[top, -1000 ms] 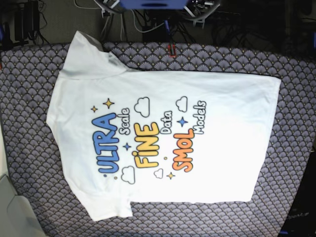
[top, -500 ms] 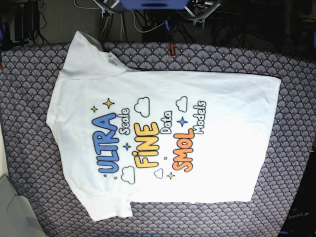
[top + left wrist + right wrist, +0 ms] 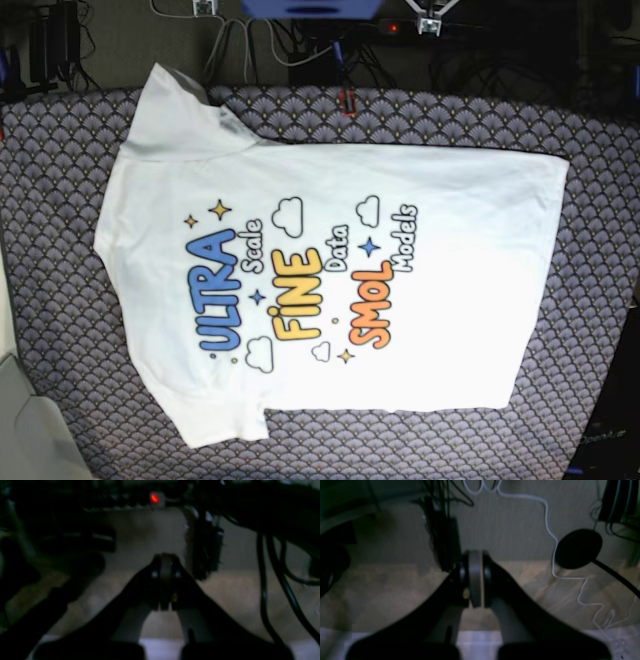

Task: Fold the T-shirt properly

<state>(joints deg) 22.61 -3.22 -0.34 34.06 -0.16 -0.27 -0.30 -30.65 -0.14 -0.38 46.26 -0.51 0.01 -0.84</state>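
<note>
Your white cotton T-shirt, printed "ULTRA Scale FINE Data SMOL Models", lies flat, print up, on the scale-patterned purple tablecloth; left gripper and right gripper both closed, empty.

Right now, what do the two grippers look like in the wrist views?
Both are dark. The left gripper has black fingers with a thin grey pad strip between. The right gripper has black curved fingers, a wider grey pad and a small brass-coloured screw.
</note>
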